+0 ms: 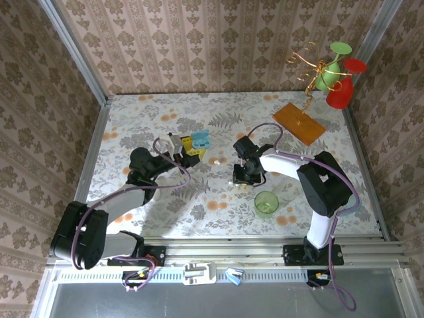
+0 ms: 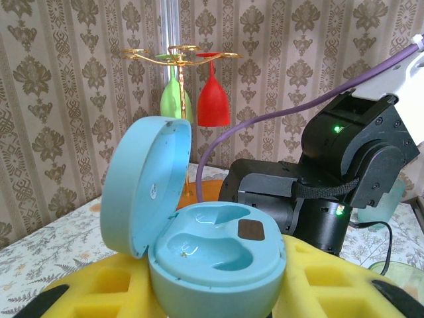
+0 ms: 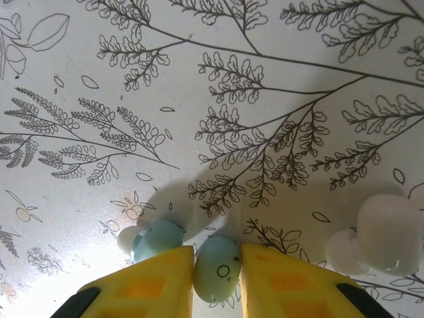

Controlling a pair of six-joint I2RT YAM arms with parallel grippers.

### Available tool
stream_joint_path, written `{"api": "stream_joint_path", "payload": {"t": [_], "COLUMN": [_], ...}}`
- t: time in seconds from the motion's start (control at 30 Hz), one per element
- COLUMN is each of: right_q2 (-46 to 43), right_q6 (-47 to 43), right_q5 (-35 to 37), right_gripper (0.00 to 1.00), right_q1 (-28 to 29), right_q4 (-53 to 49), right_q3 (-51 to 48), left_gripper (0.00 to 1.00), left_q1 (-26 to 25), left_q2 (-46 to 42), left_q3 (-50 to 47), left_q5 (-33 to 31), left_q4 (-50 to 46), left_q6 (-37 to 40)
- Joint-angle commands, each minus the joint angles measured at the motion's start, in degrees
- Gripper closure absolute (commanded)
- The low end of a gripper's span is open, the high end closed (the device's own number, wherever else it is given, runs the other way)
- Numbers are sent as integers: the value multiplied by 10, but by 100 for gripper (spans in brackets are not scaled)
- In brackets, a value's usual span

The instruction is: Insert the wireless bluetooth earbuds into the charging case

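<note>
Seemingly right gripper (image 3: 216, 257) pinches blue earbud (image 3: 215, 271).

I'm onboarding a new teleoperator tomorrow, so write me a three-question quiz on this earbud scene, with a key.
1. True or false: the charging case held by the left gripper has its lid open and both pockets empty.
2. Multiple choice: what sits between the fingers of the right gripper? A) nothing B) a pale blue earbud C) a coin
3. Short answer: what colours are the glasses hanging on the gold rack?

Key: 1 true; 2 B; 3 green and red.
</note>
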Motion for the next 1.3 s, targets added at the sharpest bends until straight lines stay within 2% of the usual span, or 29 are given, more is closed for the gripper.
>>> {"api": "stream_joint_path", "payload": {"t": [0.0,0.27,0.7,1.1,1.27], "right_q2": [6,-24,-84,-127,-140], "right_q6": [7,-13,21,-9,-28], "right_q5": [5,57,274,319,303], "right_gripper": [79,83,85,85,85], "right_q1": [3,5,45,94,121], "right_q4": [-4,-43,-165,-224,-215], "right_q3": [4,19,82,172,205], "left_gripper": [72,72,72,72,72], "left_q1": [5,5,7,6,3], "left_q2": [-8,0,18,93,124], "left_q3": [-3,0,2,9,22], "left_q5": [10,10,-6,-20,-22], "left_q4": [24,26,22,69,64], "left_q6": [-4,-5,4,13,35]}}
